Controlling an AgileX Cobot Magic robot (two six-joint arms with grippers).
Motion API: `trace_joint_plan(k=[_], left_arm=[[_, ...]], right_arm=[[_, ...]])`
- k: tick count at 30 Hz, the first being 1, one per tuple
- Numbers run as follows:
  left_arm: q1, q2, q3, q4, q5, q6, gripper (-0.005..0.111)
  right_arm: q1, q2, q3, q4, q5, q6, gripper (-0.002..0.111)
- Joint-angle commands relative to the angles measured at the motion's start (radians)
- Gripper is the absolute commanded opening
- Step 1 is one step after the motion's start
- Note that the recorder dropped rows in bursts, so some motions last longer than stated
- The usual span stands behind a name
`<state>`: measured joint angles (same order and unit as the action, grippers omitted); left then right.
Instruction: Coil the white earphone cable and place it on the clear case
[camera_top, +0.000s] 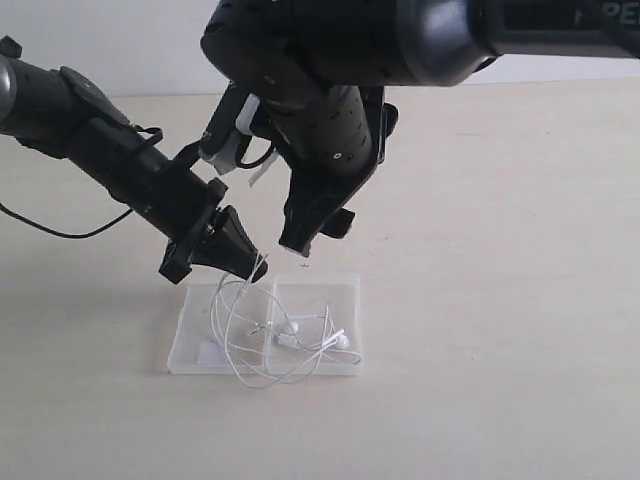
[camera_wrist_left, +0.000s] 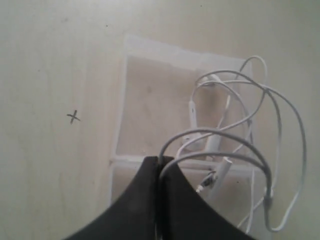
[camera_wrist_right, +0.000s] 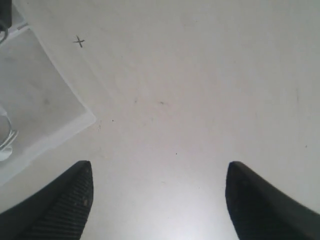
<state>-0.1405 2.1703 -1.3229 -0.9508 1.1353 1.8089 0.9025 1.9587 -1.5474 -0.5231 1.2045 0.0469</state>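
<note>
Left gripper (camera_wrist_left: 160, 162) pinches shut on a loop of the thin white earphone cable (camera_top: 288, 340). The coil lies on the flat clear plastic case (camera_top: 190, 335), one loop overhanging its near edge. Right gripper (camera_wrist_right: 159, 170) gapes wide, empty, over pale surface (camera_top: 500, 300) off a case corner.

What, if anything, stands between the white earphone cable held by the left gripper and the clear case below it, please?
Nothing visible does. The left gripper pinches two strands of the white earphone cable above the clear case, and most loops lie on it. The right gripper hangs open over the table beside the case.
</note>
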Motion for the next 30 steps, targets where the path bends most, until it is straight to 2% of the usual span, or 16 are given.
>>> trace_joint_plan(k=[1, 2, 4, 5, 7, 8, 10, 16, 20, 23, 30], left_arm=[[0.001, -0.010, -0.003, 0.005, 0.034, -0.016, 0.000], [0.001, -0.010, -0.003, 0.005, 0.034, -0.016, 0.002], [0.001, -0.010, -0.003, 0.005, 0.019, -0.016, 0.021], [0.001, -0.010, -0.003, -0.004, -0.011, -0.020, 0.038], [0.001, -0.010, -0.003, -0.002, -0.038, -0.042, 0.060], [0.001, -0.012, -0.003, -0.002, -0.040, -0.042, 0.064], [0.001, -0.021, -0.003, 0.002, -0.080, -0.042, 0.066], [0.001, -0.051, -0.003, 0.195, -0.114, -0.182, 0.063], [0.001, -0.099, -0.003, 0.182, -0.100, -0.182, 0.051], [0.001, -0.130, -0.003, 0.173, -0.068, -0.180, 0.046], [0.001, -0.152, -0.003, 0.158, -0.033, -0.180, 0.045]], right_arm=[[-0.010, -0.009, -0.005, -0.007, -0.032, 0.007, 0.070], [-0.010, -0.009, -0.005, -0.007, -0.034, 0.007, 0.070], [-0.010, -0.009, -0.005, -0.007, -0.053, 0.007, 0.070], [-0.010, -0.009, -0.005, -0.007, -0.053, 0.007, 0.070], [-0.010, -0.009, -0.005, -0.007, -0.053, 0.007, 0.070], [-0.010, -0.009, -0.005, -0.007, -0.053, 0.007, 0.070], [-0.010, -0.009, -0.005, -0.007, -0.053, 0.007, 0.070], [-0.010, -0.009, -0.005, -0.009, -0.052, 0.002, 0.070], [-0.010, -0.009, -0.005, -0.009, -0.052, 0.002, 0.070], [-0.010, -0.009, -0.005, -0.009, -0.052, 0.002, 0.070], [-0.010, -0.009, -0.005, -0.023, -0.052, 0.000, 0.070]])
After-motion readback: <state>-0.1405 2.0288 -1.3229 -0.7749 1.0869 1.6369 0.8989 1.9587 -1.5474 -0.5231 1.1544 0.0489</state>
